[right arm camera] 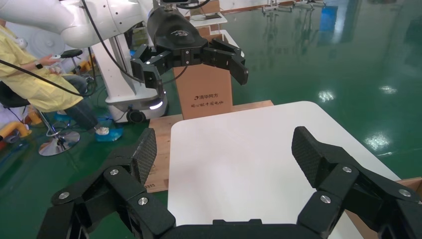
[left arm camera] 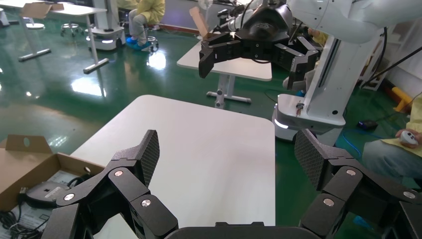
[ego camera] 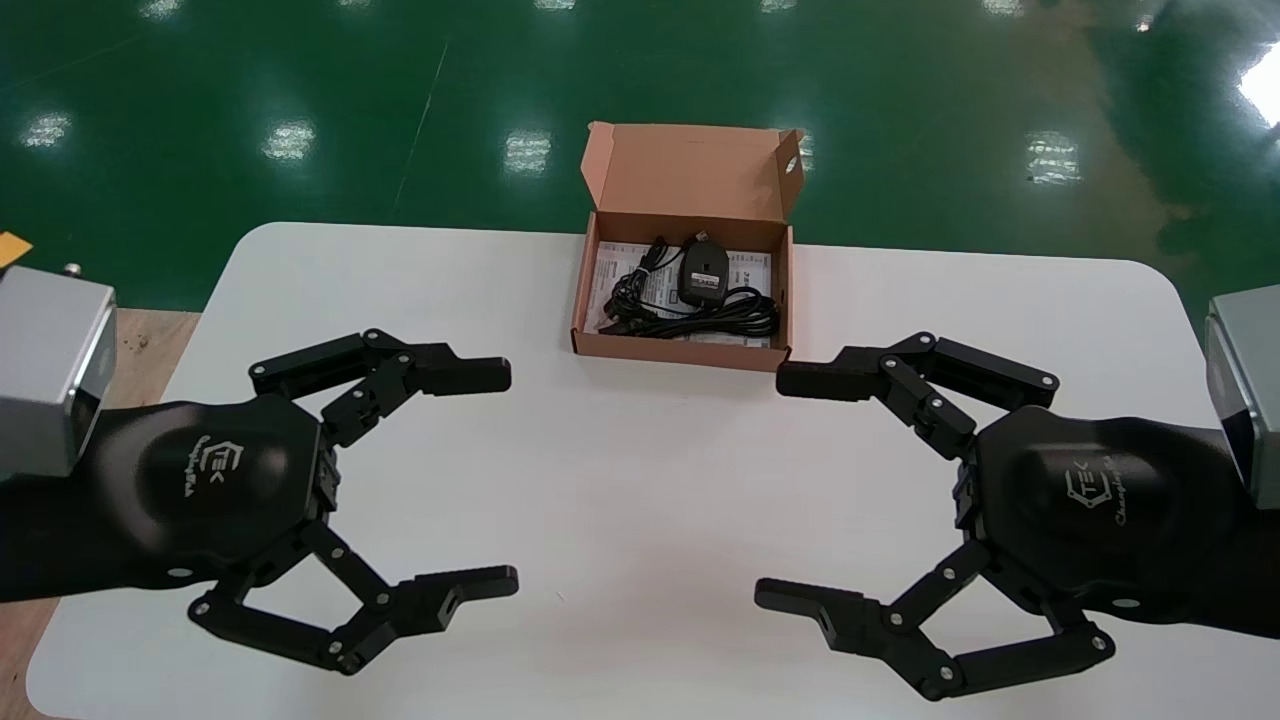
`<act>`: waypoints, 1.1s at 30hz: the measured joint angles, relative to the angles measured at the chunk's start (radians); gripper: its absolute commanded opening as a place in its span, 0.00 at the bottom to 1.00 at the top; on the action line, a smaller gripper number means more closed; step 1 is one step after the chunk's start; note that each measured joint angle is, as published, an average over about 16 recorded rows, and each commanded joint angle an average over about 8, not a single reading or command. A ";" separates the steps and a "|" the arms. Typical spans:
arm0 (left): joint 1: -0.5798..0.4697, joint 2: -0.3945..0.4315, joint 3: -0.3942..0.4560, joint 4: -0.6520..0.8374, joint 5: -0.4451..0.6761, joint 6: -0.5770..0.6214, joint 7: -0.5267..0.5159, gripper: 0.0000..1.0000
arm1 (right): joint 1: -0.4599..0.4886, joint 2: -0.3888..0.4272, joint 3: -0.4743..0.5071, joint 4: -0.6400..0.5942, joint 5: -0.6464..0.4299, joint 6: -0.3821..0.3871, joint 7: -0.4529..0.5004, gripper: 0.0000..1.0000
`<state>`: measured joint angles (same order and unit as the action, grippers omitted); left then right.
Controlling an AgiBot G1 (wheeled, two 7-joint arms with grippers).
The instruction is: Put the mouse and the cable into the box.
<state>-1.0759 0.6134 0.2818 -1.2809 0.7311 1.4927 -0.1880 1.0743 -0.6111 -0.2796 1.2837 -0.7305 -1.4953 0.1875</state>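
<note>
A robotics lab hall is spreading out around the white surface.
A glossy green floor is shining with glare. Other white tables on metal legs are standing across it. A white robot base is standing just beside the surface, and a person in a yellow coat is sitting near a stool, holding a white controller.

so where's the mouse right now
In the head view the mouse sits inside the open box at the table's far middle, beside the coiled cable; left gripper and right gripper hover open, nearer.
</note>
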 measured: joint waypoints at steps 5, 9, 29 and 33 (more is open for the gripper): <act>0.000 0.000 0.000 0.000 0.000 0.000 0.000 1.00 | 0.000 0.000 0.000 0.000 0.000 0.000 0.000 1.00; 0.000 0.000 0.000 0.000 0.000 0.000 0.000 1.00 | 0.000 0.000 0.000 0.000 0.000 0.000 0.000 1.00; 0.000 0.000 0.000 0.000 0.000 0.000 0.000 1.00 | 0.000 0.000 0.000 0.000 0.000 0.000 0.000 1.00; 0.000 0.000 0.000 0.000 0.000 0.000 0.000 1.00 | 0.000 0.000 0.000 0.000 0.000 0.000 0.000 1.00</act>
<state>-1.0759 0.6134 0.2817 -1.2808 0.7311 1.4928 -0.1880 1.0743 -0.6111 -0.2796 1.2837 -0.7305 -1.4953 0.1875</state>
